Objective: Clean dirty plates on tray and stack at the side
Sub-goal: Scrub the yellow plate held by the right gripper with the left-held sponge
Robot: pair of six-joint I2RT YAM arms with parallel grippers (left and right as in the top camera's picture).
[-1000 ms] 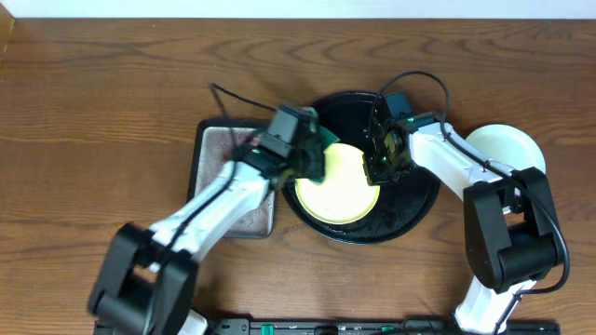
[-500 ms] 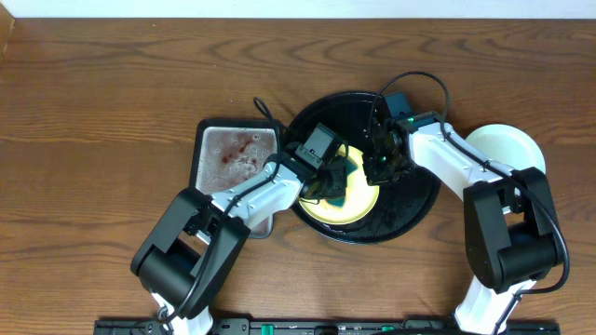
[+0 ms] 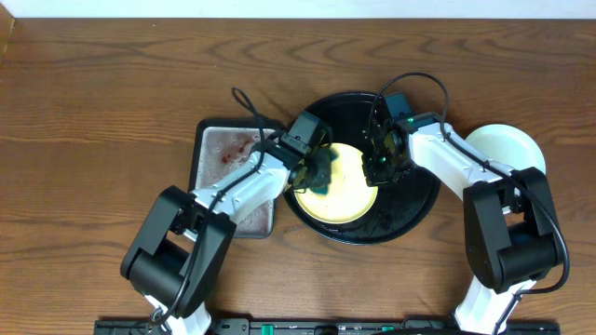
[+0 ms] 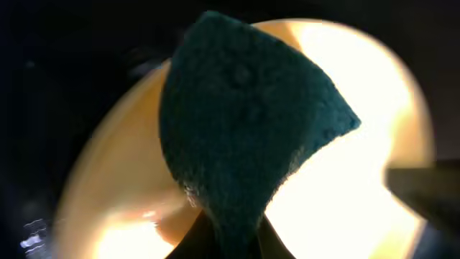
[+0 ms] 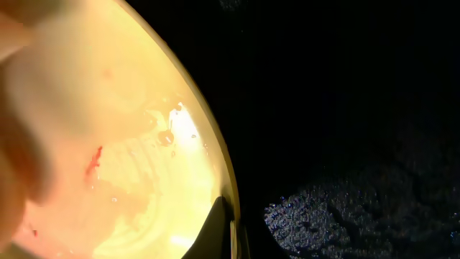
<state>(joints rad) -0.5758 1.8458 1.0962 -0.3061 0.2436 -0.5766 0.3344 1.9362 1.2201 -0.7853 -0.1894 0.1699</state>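
Plate, the yellow one, lies in the black tray, toward its left side. We see the right pincer pressed together on the plate's right rim. In the right wrist view its fingers nip that edge. The same view shows a red smear and water beads on the plate.

We find the left pincer pinching a teal sponge over the plate's left part. From the left wrist the sponge is a folded wedge in front of the bright plate. We cannot tell how firmly it presses.

Just left of the black tray sits a grey tray with reddish stains, and the left arm crosses over it. A pale plate rests on the table to the right, apart from the black tray and partly behind the right arm.
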